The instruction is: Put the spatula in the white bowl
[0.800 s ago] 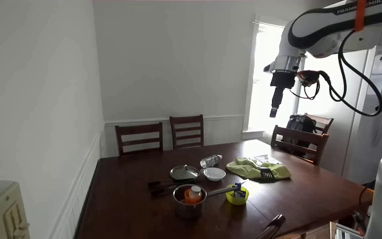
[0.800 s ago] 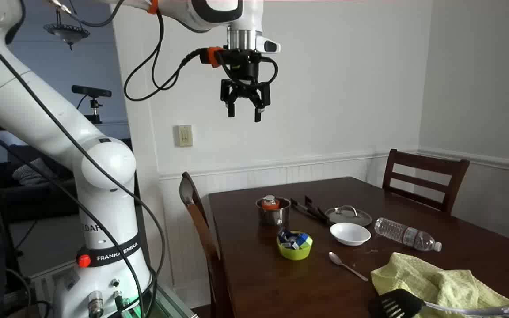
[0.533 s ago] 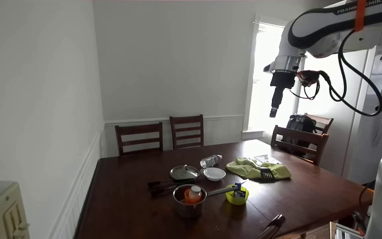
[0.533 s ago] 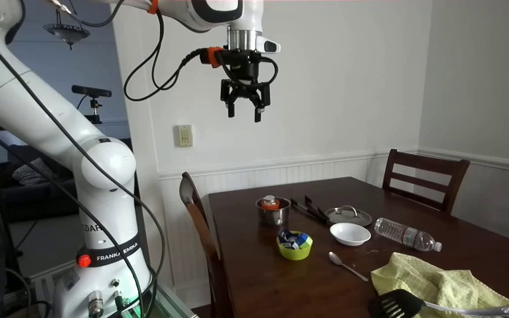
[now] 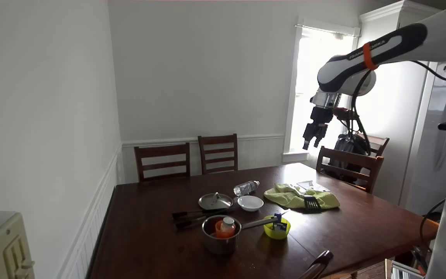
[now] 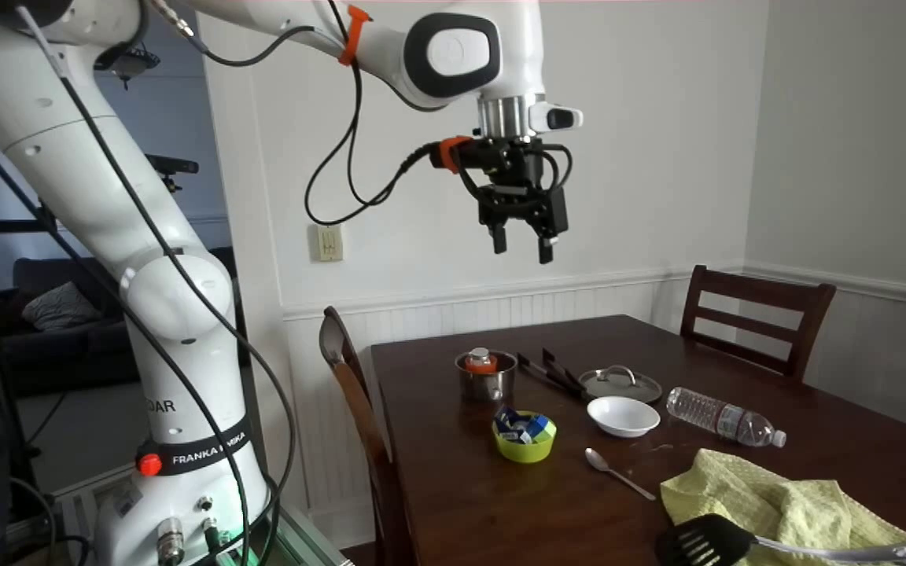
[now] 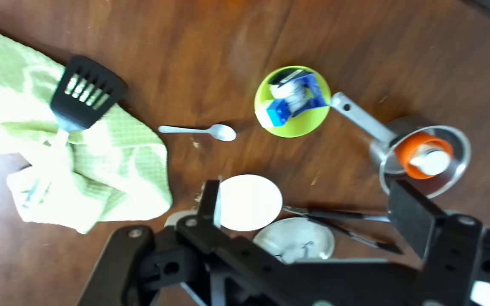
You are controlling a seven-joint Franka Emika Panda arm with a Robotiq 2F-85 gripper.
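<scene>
The spatula has a black slotted head (image 5: 311, 203) and a light metal handle (image 6: 838, 553). It lies on the green towel, its head partly over the table; its head also shows at the left of the wrist view (image 7: 86, 92). The white bowl (image 6: 624, 416) stands upright on the table beside the pot lid; it looks empty in an exterior view (image 5: 250, 203). In the wrist view the bowl (image 7: 253, 203) is partly behind a finger. My gripper (image 6: 522, 250) is open and empty, high above the table, also in an exterior view (image 5: 311, 145).
A green towel (image 6: 767, 503), a spoon (image 6: 618, 474), a lime bowl with blue packets (image 6: 525, 450), a steel pot with orange contents (image 6: 487, 385), a lid (image 6: 642, 387), tongs (image 6: 551, 377) and a plastic bottle (image 6: 724, 418) lie around the white bowl. Chairs surround the table.
The arm has come down and my gripper has moved lower, shifting right in one of the exterior views. It has also turned somewhat and stays open. The objects on the table have not moved.
</scene>
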